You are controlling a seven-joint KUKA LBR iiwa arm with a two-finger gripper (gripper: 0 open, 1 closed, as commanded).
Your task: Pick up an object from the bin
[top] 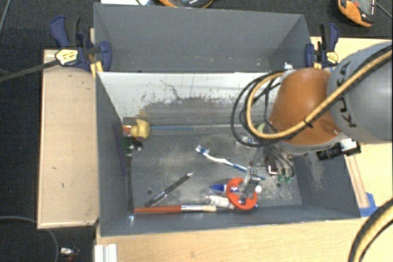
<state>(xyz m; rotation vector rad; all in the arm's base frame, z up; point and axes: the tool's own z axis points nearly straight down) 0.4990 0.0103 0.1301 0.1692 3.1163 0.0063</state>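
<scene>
Your gripper [253, 184] is at the red ring [237, 197]; spread or closed, I cannot tell. Next, probably, you grip and lift.

The bin floor [175, 150] lay partly bare, a toothbrush at its centre; a red ring [236, 198], black pen [169, 189] and red-handled brush [166, 210] crowded the front, a yellow lump [140, 128] the left wall

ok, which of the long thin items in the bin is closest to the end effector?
The blue-and-white toothbrush, mid-bin; one end stops right beside the end effector. The black pen and the red stick by the front wall lie further off, toward the view's left.
</scene>
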